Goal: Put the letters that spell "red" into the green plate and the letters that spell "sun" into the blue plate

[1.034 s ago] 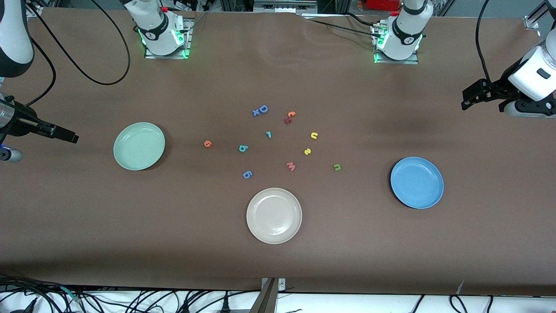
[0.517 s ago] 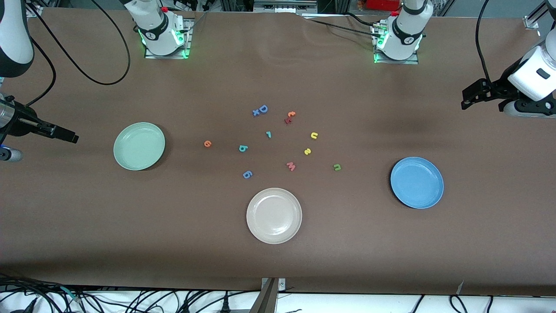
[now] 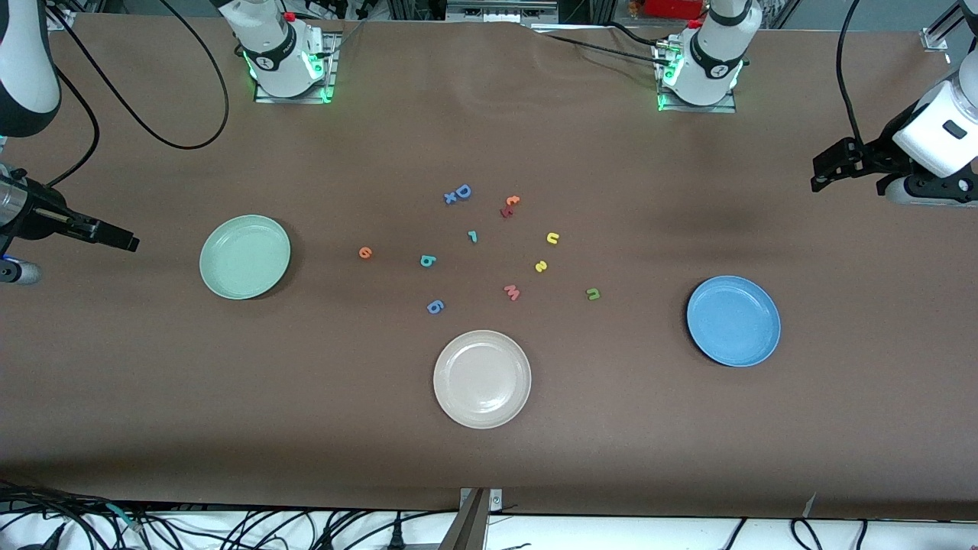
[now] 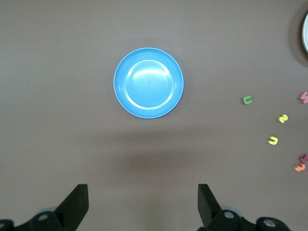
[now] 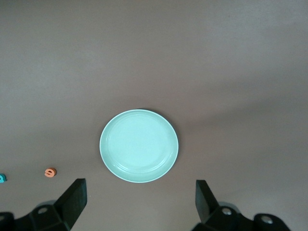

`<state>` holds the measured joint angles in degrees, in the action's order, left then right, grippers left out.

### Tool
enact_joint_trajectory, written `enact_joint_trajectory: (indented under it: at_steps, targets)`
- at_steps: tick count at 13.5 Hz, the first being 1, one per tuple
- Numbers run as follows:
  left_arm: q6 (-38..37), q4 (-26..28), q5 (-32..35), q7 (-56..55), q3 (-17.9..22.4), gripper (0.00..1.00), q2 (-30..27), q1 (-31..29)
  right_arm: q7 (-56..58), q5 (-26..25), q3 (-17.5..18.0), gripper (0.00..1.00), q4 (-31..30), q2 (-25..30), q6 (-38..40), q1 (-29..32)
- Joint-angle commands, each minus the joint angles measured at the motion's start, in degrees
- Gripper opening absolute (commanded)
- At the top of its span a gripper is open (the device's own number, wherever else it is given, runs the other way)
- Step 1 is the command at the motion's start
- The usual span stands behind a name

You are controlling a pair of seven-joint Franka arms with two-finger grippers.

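**Colleague:** Where are you in the sorting job?

**Me:** At the very start, by my reading. The round pale mint-green plate [image 3: 244, 257], in the left half of the front view, has nothing in it, and neither has the round mid-blue plate [image 3: 733, 321] at the right. All six letters I need lie loose on the brown surface [image 3: 489, 473] in the middle of the frame.

**Colleague:** Which ones?

**Me:** For "red": the tiny orange foam e [image 3: 365, 253], closest to the green plate; the thin teal foam r [image 3: 472, 236]; and the teal-blue foam d [image 3: 428, 261], which reads like a b from here. For "sun": the yellow foam s [image 3: 541, 266], the yellow foam u [image 3: 552, 238] just above it in the frame, and the olive-green foam n [image 3: 593, 293], closest to the blue plate.

**Colleague:** And the hands?

**Me:** Both released and carrying nothing. The left hand [image 3: 829, 174] hangs at the right edge of the frame, and its wrist view looks down at the blue plate between spread fingers. The right hand [image 3: 114, 239] hangs at the left edge, with the green plate showing between its spread fingers in its wrist view.

**Colleague:** Anything to avoid?

**Me:** The cream-white round plate [image 3: 482, 379] at lower centre, the pink foam w [image 3: 512, 292], the larger blue capital D [image 3: 461, 192], the periwinkle 6-shaped letter [image 3: 435, 307] and the orange and red letter pair [image 3: 510, 205]. So all six placements remain.
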<state>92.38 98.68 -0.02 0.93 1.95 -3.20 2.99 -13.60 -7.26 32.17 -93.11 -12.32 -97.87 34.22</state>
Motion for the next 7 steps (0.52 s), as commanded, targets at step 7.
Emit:
enact_joint_trajectory:
  at_steps: [7]
  targets:
    - [-1.4, -1.9, 1.1, 0.9, -0.1, 1.00, 0.8, -0.3, -17.4, 1.5, 9.5, 0.99, -2.5, -0.8, -1.2, -0.2]
